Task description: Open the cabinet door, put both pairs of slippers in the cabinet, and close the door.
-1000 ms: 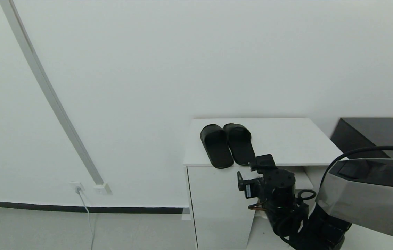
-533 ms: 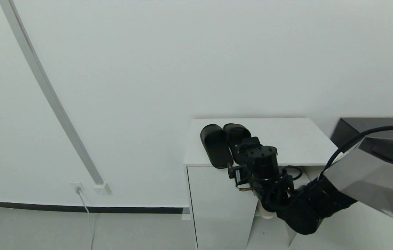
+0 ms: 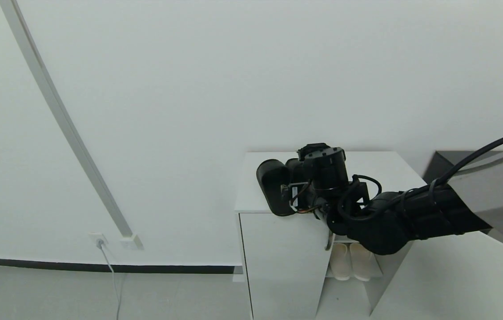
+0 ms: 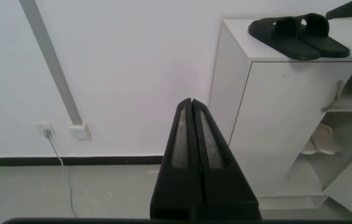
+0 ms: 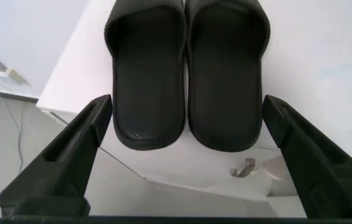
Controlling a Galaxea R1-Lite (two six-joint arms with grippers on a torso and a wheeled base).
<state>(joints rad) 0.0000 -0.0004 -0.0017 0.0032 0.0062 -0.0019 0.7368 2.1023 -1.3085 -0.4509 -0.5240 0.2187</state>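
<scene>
Right gripper (image 5: pixel 186 107) hangs over the cabinet (image 3: pixel 380 180) top, jaws spread wide, holding nothing. The black slippers (image 5: pixel 213 68) lie side by side between its fingers and just ahead, heels at the top's front edge. Left gripper (image 4: pixel 192 107) is pressed closed and empty, well apart from the cabinet. White slippers (image 3: pixel 349 260) sit on a shelf below the right gripper, with the door (image 3: pixel 433 280) shut. Risks as we judge them: an off-centre squeeze could pinch one slipper and pop the other out, soft soles may buckle, and a dragging finger could tip the pair off the edge.
</scene>
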